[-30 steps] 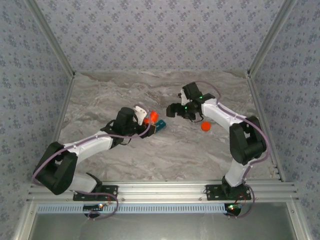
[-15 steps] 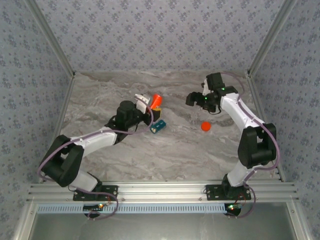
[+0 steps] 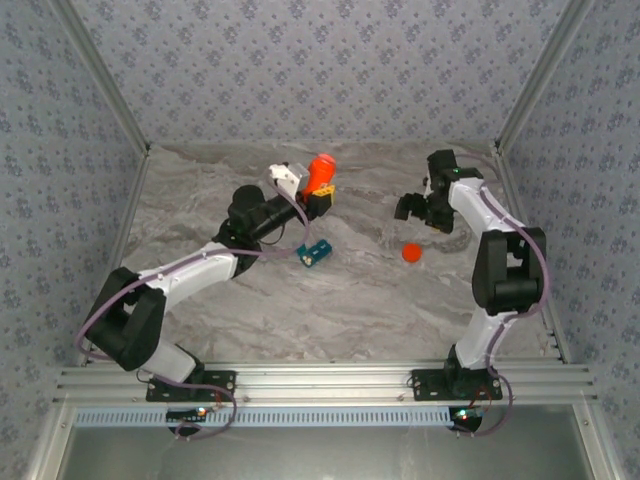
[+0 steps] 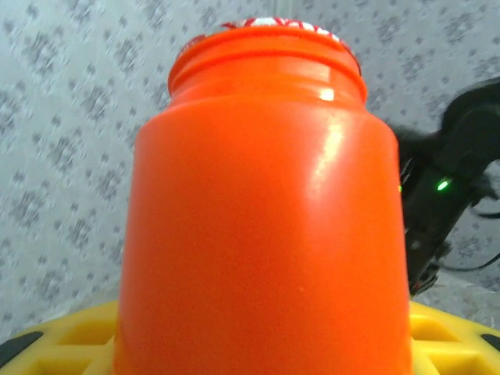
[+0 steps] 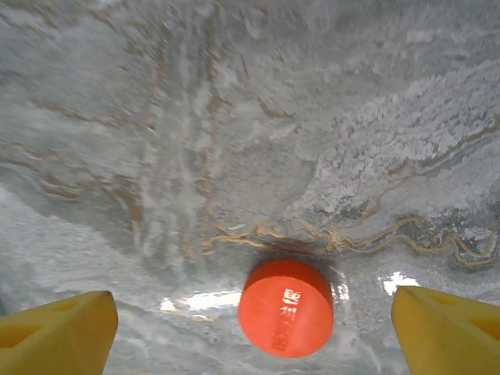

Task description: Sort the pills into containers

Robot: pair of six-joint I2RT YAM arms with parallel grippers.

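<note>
One teal pill box [image 3: 314, 252], contents unclear

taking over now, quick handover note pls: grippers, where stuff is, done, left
Left gripper: shut on the bottle, raised off the table.
Right gripper: open, above the cap lying on the table.
The box sits on the table, apart from both grippers.
Done: cap off.
Left: cap back on the bottle; the box's contents are too small to tell.
</note>
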